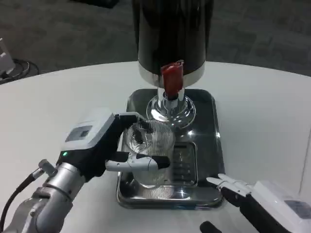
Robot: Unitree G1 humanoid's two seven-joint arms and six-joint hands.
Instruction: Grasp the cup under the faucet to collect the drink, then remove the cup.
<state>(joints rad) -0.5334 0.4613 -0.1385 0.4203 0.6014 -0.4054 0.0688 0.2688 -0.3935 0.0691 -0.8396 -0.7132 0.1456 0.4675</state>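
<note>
- Step in hand: grasp phase; the left hand (109, 148) holds the clear cup (148, 150), fingers wrapped around its wall.
- Cup location: above the metal drip tray (209, 141), just in front of the red faucet lever (172, 76) of the dispenser (172, 34), not yet under it.
- Next move, as judged: advance the cup beneath the spout; keep it upright.
- Right hand (257, 196): holds nothing; fingers extended; well above the tabletop (262, 107) beside the tray.
</note>
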